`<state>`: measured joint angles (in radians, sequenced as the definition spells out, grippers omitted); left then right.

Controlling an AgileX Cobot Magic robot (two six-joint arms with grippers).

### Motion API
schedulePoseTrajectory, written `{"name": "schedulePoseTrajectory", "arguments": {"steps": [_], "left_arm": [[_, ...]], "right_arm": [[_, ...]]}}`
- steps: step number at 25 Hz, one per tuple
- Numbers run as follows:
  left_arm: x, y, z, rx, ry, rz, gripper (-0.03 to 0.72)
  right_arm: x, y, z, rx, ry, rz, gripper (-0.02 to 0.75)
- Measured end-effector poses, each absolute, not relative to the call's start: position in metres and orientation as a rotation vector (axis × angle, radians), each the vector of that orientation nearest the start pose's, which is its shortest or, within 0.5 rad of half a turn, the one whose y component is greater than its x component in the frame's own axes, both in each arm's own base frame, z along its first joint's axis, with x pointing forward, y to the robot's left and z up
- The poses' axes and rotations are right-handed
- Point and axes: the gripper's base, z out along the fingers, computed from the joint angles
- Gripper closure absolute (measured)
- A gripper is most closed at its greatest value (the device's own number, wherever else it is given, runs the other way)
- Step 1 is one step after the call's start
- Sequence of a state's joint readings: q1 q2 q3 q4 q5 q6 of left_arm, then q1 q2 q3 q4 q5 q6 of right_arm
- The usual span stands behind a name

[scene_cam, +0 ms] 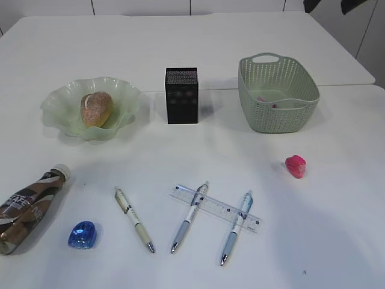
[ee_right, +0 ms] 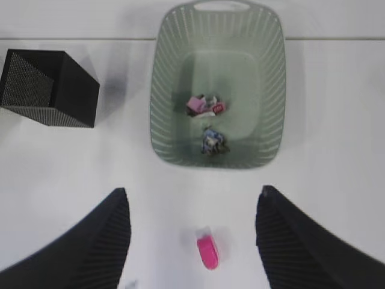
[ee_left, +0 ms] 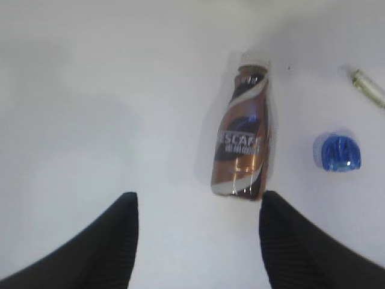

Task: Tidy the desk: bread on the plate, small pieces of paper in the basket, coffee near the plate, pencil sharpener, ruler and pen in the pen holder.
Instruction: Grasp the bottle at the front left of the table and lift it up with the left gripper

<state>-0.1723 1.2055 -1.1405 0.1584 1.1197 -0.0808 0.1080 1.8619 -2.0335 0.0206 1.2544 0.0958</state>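
Note:
A bread roll [scene_cam: 96, 108] lies on the green wavy plate [scene_cam: 60, 108] at the back left. The black pen holder [scene_cam: 181, 96] stands at the back middle. The green basket [scene_cam: 277, 114] holds small paper pieces [ee_right: 206, 107]. A coffee bottle [scene_cam: 27, 208] lies on its side at the front left. A blue sharpener [scene_cam: 82, 234], three pens [scene_cam: 135, 218] [scene_cam: 189, 217] [scene_cam: 236, 227], a clear ruler [scene_cam: 215, 208] and a pink sharpener [scene_cam: 295, 166] lie on the table. My left gripper [ee_left: 198, 195] is open and empty above the table just short of the bottle [ee_left: 243, 132]. My right gripper [ee_right: 193, 190] is open and empty over the pink sharpener [ee_right: 208, 250].
The ruler lies under two of the pens. In the left wrist view the blue sharpener [ee_left: 338, 152] sits right of the bottle, with a pen end [ee_left: 368, 86] beyond. In the right wrist view the pen holder [ee_right: 48, 87] stands left of the basket [ee_right: 171, 90]. Only the right gripper shows in the exterior view.

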Motion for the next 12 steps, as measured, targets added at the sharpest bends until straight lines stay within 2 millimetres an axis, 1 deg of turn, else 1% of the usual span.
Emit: {"name": "schedulePoseTrajectory", "arguments": {"steps": [1, 2, 3, 4, 5, 6, 9, 10, 11, 12], "left_arm": [[0.229, -0.026, 0.347, 0.165, 2.692, 0.139, 0.241], [0.232, -0.027, 0.345, 0.165, 2.728, 0.148, 0.241], [0.238, -0.028, 0.342, 0.169, 2.759, 0.155, 0.241], [0.244, -0.029, 0.339, 0.17, 2.782, 0.157, 0.241], [0.25, -0.03, 0.334, 0.173, 2.803, 0.155, 0.241], [0.255, -0.032, 0.33, 0.179, 2.821, 0.143, 0.241], [0.267, -0.037, 0.314, 0.211, 2.886, 0.12, 0.239], [0.271, -0.038, 0.308, 0.228, 2.907, 0.122, 0.236], [0.276, -0.04, 0.301, 0.242, 2.931, 0.125, 0.232], [0.279, -0.041, 0.296, 0.252, 2.948, 0.125, 0.225]], "right_arm": [[0.394, 0.045, 0.395, -0.015, 2.569, 0.106, 0.225], [0.392, 0.045, 0.394, -0.015, 2.576, 0.107, 0.225], [0.383, 0.044, 0.392, -0.014, 2.594, 0.114, 0.225], [0.373, 0.044, 0.395, -0.014, 2.596, 0.128, 0.225], [0.368, 0.044, 0.394, -0.013, 2.608, 0.137, 0.225], [0.368, 0.044, 0.394, -0.013, 2.608, 0.137, 0.225], [0.35, 0.043, 0.396, -0.016, 2.62, 0.157, 0.225], [0.35, 0.043, 0.396, -0.016, 2.62, 0.157, 0.225], [0.343, 0.043, 0.399, -0.017, 2.614, 0.16, 0.225], [0.342, 0.043, 0.4, -0.017, 2.611, 0.16, 0.225]]}}
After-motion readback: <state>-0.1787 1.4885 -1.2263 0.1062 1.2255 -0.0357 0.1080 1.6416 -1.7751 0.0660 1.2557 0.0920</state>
